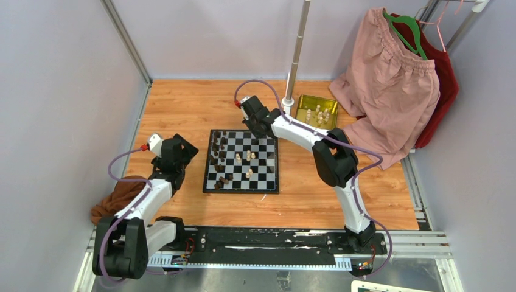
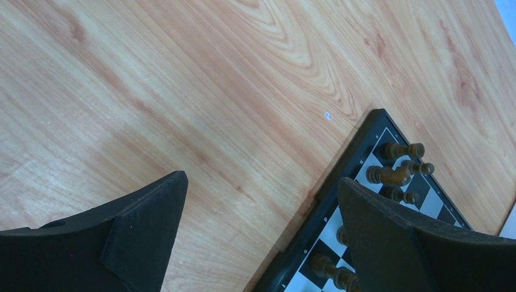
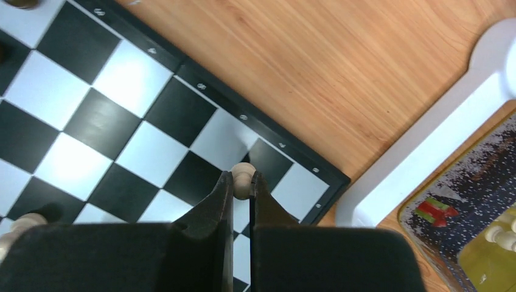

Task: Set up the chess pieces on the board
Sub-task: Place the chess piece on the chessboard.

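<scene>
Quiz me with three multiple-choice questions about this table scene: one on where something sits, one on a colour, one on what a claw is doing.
1. Where is the shiny gold rectangular tin?
A) on the wooden table, past the far right corner of the black-and-white checked chessboard
B) on that chessboard
C) by the left arm's base

2. What colour is the small turned chess piece pinched by the right gripper?
A) dark brown
B) cream
C) red

3. What state is the left gripper in?
A) shut on a chess piece
B) shut on cloth
C) wide open, holding nothing

Answers:
1 A, since the top view shows the tin on bare wood beyond that corner.
2 B, since the right wrist view shows a cream piece between the closed fingers.
3 C, since the left wrist view shows its fingers far apart with nothing between them.
</scene>
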You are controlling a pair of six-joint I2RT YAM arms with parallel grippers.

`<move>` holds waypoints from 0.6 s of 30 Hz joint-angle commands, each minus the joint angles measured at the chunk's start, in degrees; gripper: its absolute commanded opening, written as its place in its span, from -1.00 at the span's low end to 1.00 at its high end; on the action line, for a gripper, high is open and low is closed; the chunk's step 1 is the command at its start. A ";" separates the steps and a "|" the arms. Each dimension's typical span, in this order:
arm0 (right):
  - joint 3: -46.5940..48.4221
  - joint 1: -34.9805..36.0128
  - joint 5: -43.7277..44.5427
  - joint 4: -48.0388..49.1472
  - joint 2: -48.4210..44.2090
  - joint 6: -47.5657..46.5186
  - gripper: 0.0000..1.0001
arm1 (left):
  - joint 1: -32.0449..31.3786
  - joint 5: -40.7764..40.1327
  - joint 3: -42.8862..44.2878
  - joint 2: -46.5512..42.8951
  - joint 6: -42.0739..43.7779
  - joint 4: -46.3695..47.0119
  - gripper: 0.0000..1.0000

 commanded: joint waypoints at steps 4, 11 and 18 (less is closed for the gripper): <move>-0.96 -2.47 0.89 -0.40 -1.36 0.97 -1.00 | -0.25 -0.43 -0.52 0.47 0.00 2.16 0.99; 0.07 -3.45 -0.36 -0.49 0.49 0.97 -1.00 | -0.24 -0.43 -0.27 1.05 0.17 2.20 0.99; 0.76 -3.63 -1.78 -0.77 1.87 2.74 -1.00 | -0.27 -0.30 -0.07 1.37 0.31 2.24 0.99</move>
